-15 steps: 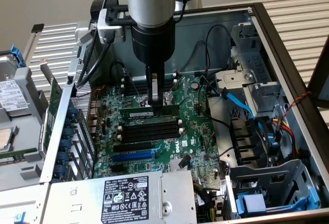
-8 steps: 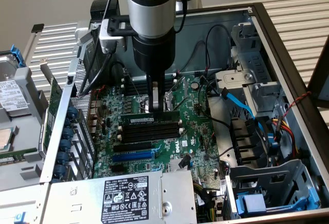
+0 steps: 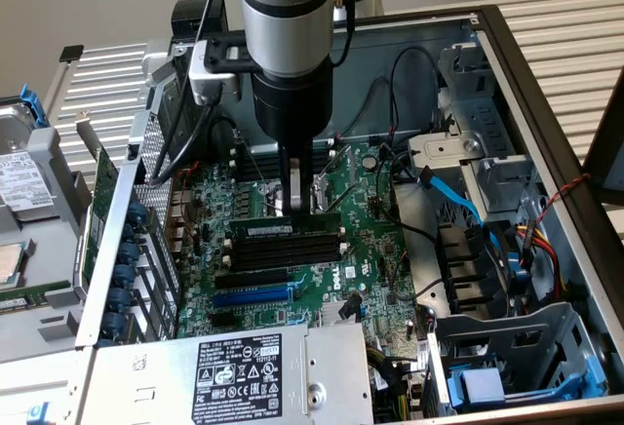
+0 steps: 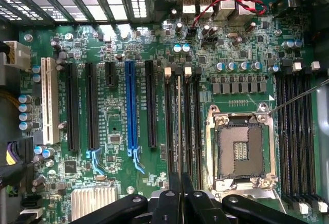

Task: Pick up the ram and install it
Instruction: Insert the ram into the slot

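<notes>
The arm (image 3: 288, 16) points straight down, its hand (image 3: 297, 209) closed narrowly, fingers pinching the ram (image 3: 261, 222) from above.

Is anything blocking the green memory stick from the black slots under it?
Nothing visible does. The gripper holds the long thin green ram stick edge-down right at the row of long black memory slots on the motherboard.

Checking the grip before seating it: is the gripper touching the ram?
Touching. In the wrist view the gripper is shut on the ram, clamping both sides of the thin stick.
</notes>
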Motion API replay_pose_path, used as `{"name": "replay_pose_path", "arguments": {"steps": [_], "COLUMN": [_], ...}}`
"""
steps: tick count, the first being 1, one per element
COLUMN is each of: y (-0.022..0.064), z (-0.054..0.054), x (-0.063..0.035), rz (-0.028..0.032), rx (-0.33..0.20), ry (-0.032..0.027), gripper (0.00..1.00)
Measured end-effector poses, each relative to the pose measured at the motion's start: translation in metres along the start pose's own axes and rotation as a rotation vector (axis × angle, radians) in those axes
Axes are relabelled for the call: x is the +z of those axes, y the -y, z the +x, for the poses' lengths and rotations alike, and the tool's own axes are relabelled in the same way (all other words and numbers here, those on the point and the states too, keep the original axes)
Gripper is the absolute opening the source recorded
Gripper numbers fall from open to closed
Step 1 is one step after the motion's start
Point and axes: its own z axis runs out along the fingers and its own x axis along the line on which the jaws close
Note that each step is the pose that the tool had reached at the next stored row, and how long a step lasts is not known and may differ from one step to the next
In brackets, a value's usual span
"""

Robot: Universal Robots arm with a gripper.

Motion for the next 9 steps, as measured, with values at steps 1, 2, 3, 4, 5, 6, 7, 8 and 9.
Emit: {"name": "replay_pose_path", "arguments": {"steps": [1,2,3,4,5,6,7,8,9], "y": [-0.0001,-0.0005,-0.0010,-0.0017,-0.0024,-0.0031,-0.0037,-0.0039,-0.0040], "z": [0.0001,0.0002,0.0003,0.0004,0.0006,0.0007,0.0008,0.0009,0.0010], "x": [0.0008,0.0019,0.0032,0.0046,0.0060,0.0073,0.0085,0.0093,0.0096], "rz": [-0.0001,-0.0002,-0.0001,-0.0001,-0.0001,-0.0001,0.0000,0.0000,-0.0001], "rx": [0.000,0.000,0.000,0.000,0.000,0.000,0.000,0.000,0.000], "ry": [-0.0003,-0.0004,-0.0003,-0.0004,-0.0004,-0.0003,0.0000,0.0000,-0.0002], "gripper": [0.12,0.12,0.12,0.12,0.12,0.12,0.12,0.12,0.12]}}
